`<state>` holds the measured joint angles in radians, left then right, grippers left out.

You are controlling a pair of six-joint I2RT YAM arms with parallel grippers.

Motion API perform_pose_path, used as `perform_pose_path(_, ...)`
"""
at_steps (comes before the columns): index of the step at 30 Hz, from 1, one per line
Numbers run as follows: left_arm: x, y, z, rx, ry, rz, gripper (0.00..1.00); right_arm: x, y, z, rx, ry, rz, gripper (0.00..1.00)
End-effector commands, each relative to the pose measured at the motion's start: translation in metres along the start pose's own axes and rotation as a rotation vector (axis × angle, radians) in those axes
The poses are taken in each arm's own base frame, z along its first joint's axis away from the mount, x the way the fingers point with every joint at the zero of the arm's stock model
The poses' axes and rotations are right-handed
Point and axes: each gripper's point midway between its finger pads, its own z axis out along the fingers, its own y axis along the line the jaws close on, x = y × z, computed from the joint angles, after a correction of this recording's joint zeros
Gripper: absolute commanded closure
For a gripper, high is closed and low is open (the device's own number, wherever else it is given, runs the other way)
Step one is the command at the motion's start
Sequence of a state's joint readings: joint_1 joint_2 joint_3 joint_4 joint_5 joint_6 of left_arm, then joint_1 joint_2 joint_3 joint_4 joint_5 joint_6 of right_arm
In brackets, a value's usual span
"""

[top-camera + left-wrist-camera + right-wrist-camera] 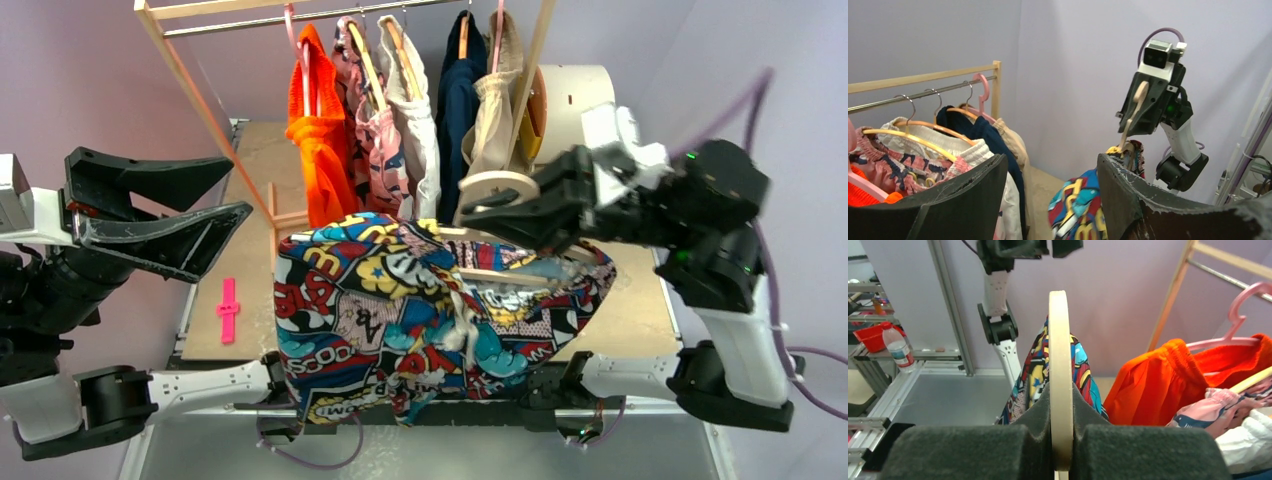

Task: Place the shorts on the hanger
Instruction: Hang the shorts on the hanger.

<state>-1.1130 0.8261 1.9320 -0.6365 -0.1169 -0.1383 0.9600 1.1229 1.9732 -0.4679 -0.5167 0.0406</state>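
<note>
Reading left to right from the top camera: my left gripper (pixel 238 185) hangs beyond the table's (pixel 640 310) left edge, fingers spread wide with nothing between them, well apart from the shorts (pixel 400 320). A pink clip (pixel 228 310) lies on the table below it, and the slanted post of the wooden rack (pixel 200 100) stands between that gripper and the cloth. The shorts hang at centre, draped over the hanger (pixel 1060 365), their hem falling past the table's near edge. An orange garment (pixel 320 150) and others on the rack crowd just behind them, so I see open room mainly to the left and in front. My right gripper (pixel 485 225) is clamped narrow on the hanger, which stands edge-on between its pads (pixel 1128 450), with the shorts hanging beneath.
</note>
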Motion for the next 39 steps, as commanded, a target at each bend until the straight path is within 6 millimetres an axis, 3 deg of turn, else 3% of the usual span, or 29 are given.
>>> perform_pose_path(1,-0.011,0.004,-0.008,-0.023,-0.036,-0.009,0.35,-0.052,-0.002,-0.006,0.036,-0.127,-0.078,1.0)
perform_pose_path(3,-0.004,0.001,-0.003,-0.008,-0.007,-0.011,0.35,-0.047,-0.009,-0.003,0.061,-0.106,-0.078,1.0)
perform_pose_path(9,0.04,-0.003,0.009,0.01,0.164,-0.006,0.35,0.039,-0.054,0.015,0.218,0.132,-0.005,1.0)
perform_pose_path(16,0.128,-0.01,0.018,0.074,0.462,0.039,0.37,0.08,-0.055,0.018,0.214,0.235,0.044,1.0)
perform_pose_path(20,0.169,-0.015,0.021,0.141,0.56,0.082,0.37,0.093,-0.043,0.018,0.142,0.254,0.062,1.0)
perform_pose_path(22,0.18,-0.016,0.022,0.168,0.577,0.109,0.37,0.1,-0.037,0.018,0.111,0.269,0.069,1.0)
perform_pose_path(29,0.205,-0.019,0.033,0.232,0.596,0.17,0.34,0.106,-0.017,0.016,0.008,0.265,0.088,1.0)
perform_pose_path(39,0.248,-0.031,0.043,0.325,0.697,0.163,0.33,0.102,-0.008,0.018,-0.052,0.241,0.09,1.0)
